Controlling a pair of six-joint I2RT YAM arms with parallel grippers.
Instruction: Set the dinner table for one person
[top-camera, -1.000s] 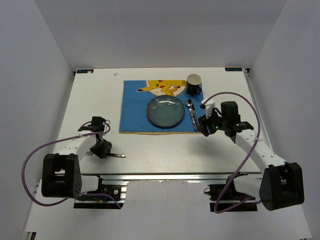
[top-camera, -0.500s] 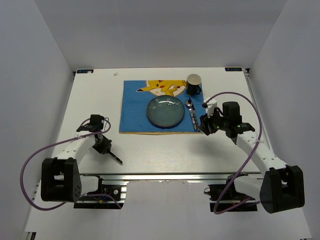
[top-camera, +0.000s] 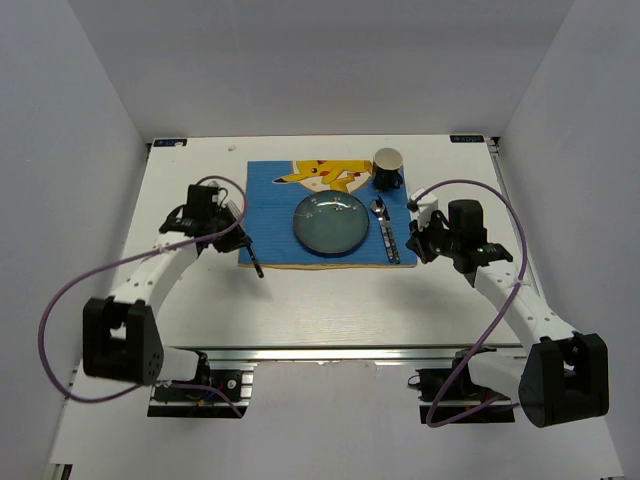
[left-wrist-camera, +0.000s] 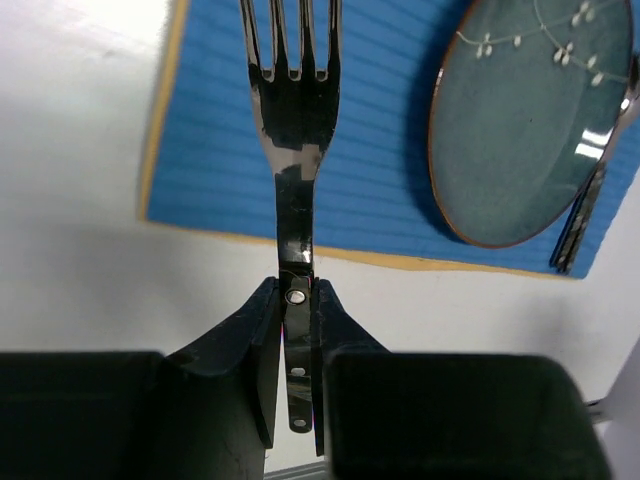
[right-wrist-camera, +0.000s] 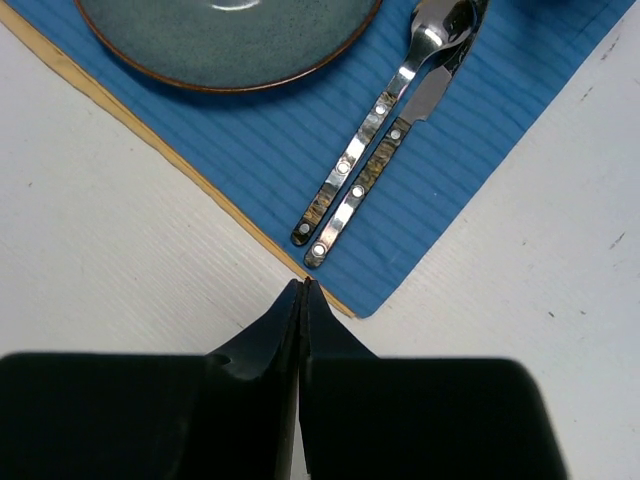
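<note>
Four pieces are sitting on the blue rectangular cloth placemat (top-camera: 270, 215) toward the white flat desk's (top-camera: 330, 300) far edge: round teal ceramic plate (top-camera: 331, 222), steel spoon (right-wrist-camera: 385, 105), steel knife (right-wrist-camera: 350, 215), dark ceramic mug (top-camera: 388, 168). My left gripper (left-wrist-camera: 297, 295) is clamping the dark metal fork (left-wrist-camera: 293, 150), not yet placed; my right gripper (right-wrist-camera: 302, 290) is hovering pressed together, empty.

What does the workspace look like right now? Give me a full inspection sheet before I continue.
Surface: white dinner table with the blue placemat at its far middle.
Job's things: plate on the placemat; spoon and knife side by side right of the plate; mug at the mat's far right corner; fork gripped, tines over the mat's left part.
Clutter: nothing seen.
Grippers: left gripper jaws shut on the fork handle; right gripper jaws shut, empty, by the mat's near right corner.
Cables: purple cables loop from both arms, off the setting.
Surroundings: plain white walls.
</note>
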